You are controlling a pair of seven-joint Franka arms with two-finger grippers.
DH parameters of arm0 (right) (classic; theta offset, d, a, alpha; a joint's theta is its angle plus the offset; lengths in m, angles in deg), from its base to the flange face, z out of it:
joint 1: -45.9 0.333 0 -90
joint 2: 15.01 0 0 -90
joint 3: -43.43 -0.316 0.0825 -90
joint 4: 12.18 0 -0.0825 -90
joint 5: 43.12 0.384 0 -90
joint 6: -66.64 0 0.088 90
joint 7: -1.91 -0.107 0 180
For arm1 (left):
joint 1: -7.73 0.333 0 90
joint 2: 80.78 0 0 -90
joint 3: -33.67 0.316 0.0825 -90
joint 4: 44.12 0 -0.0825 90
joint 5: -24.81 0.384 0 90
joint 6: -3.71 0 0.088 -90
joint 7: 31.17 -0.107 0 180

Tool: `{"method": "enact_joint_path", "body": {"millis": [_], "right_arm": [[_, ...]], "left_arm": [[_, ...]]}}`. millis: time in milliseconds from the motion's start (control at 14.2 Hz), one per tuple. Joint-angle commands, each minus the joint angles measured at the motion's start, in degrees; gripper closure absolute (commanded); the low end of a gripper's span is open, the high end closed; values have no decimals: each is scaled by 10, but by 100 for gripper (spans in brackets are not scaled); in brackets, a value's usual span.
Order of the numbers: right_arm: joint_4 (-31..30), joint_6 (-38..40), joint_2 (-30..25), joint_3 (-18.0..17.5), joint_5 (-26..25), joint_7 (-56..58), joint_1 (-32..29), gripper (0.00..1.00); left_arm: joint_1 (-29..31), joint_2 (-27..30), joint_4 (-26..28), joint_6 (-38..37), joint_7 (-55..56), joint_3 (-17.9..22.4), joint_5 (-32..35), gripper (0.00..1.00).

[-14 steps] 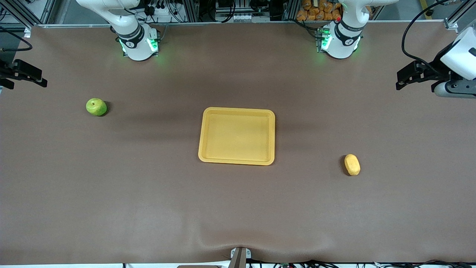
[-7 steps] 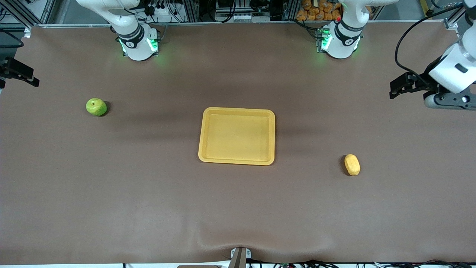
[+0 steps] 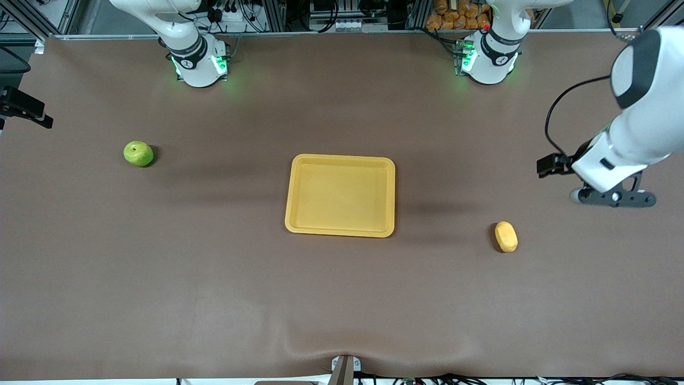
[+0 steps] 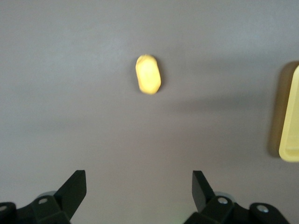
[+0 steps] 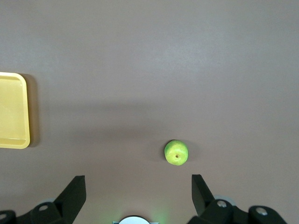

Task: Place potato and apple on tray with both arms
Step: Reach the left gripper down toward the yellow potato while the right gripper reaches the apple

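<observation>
a big brown table cover [image 3: 214,278] lies flat, with a small wrinkle at its edge nearest the front camera. a little grey bracket [image 3: 343,369] sticks up at that edge. above the top edge are metal frames [image 3: 278,13], tangled black cables [image 3: 224,10] and a pile of orange lumps [image 3: 454,13].

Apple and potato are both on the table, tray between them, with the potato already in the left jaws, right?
Not quite. The potato lies free on the table; the left gripper is open and empty, as the left wrist view shows. The rest holds.
</observation>
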Motion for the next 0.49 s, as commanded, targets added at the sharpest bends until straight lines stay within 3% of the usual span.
{"method": "enact_joint_path", "body": {"millis": [0,212,424], "right_arm": [[-7,-5,4,-5,-2,-6,-9,0],[-48,-39,7,-5,-8,-4,-12,0],[-61,-54,16,-5,-10,1,-18,0]], "left_arm": [[2,11,62,78,10,-6,12,0],[3,8,128,191,10,-6,12,0],[-2,-33,136,273,29,-7,12,0]]}}
